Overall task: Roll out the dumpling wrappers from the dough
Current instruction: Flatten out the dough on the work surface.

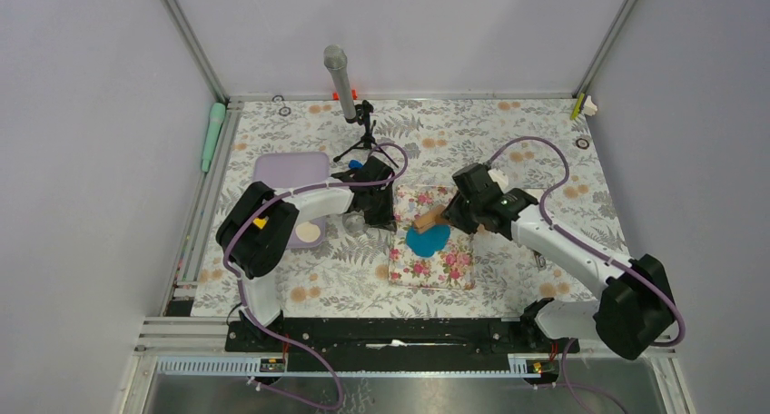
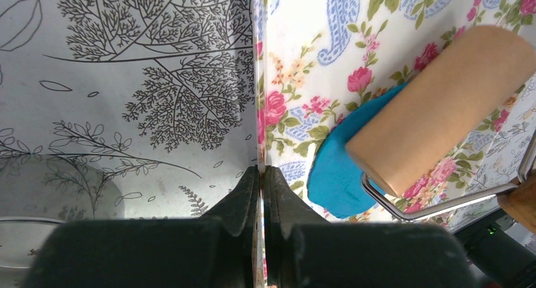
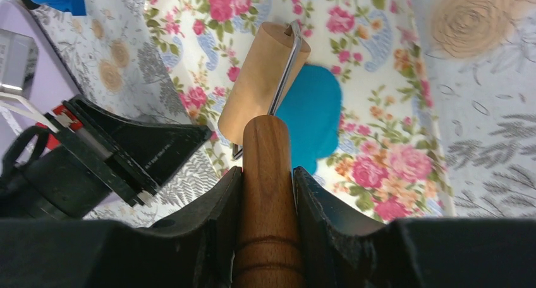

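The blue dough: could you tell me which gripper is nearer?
Right. The right gripper, holding the roller, sits beside the dough; the left gripper pinches the mat edge farther away.

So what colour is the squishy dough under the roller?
Bright blue dough, clearest in the right wrist view.

dough bright blue | mat white, pink roses | roller pale wood | tablecloth grey fern print | tray seemingly lilac
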{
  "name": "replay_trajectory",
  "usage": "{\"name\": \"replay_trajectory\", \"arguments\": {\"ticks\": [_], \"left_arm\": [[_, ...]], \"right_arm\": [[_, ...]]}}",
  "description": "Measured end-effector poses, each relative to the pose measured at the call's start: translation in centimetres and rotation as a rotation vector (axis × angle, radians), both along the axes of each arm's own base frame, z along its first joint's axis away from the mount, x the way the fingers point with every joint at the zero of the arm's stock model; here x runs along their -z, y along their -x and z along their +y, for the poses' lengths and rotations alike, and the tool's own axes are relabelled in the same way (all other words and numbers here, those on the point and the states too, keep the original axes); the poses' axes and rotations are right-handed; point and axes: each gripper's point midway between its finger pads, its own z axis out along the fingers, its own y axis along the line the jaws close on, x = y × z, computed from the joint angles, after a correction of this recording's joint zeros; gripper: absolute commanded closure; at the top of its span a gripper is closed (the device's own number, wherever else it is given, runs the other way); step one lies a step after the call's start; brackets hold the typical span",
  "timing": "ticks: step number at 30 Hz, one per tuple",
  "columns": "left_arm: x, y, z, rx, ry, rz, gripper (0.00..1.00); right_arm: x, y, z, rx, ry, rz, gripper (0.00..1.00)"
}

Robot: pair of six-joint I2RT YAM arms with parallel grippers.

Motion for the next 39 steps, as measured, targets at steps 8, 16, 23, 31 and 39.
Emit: {"name": "replay_trajectory", "arguments": {"ticks": [8,16,23,31,39], "left_arm": [[0.0,0.0,0.0,-0.009,-0.002,0.002,1.0],[0.0,-0.3,0.2,-0.042,0.01,0.021,1.0],[0.0,-0.3,0.3,-0.05,0.01,0.024,1.0],[0.0,-0.1,0.2,-0.053,0.016,0.034,1.0],[0.1,0.0,0.2,-0.052,0.02,0.038,1.0]], "right_arm": [[-0.3,-0.3,1.6,-0.019,-0.012,-0.044,1.0],[0.0,2.8,2.6,-0.057,-0.021,-0.03,1.0],[0.6,4.2,1.5,-0.029,-0.05,-0.02,1.0],[1.2,5.7,1.2,-0.005,-0.12,-0.004,1.0],[1.5,6.6,0.7,0.02,-0.189,0.006,1.0]]}}
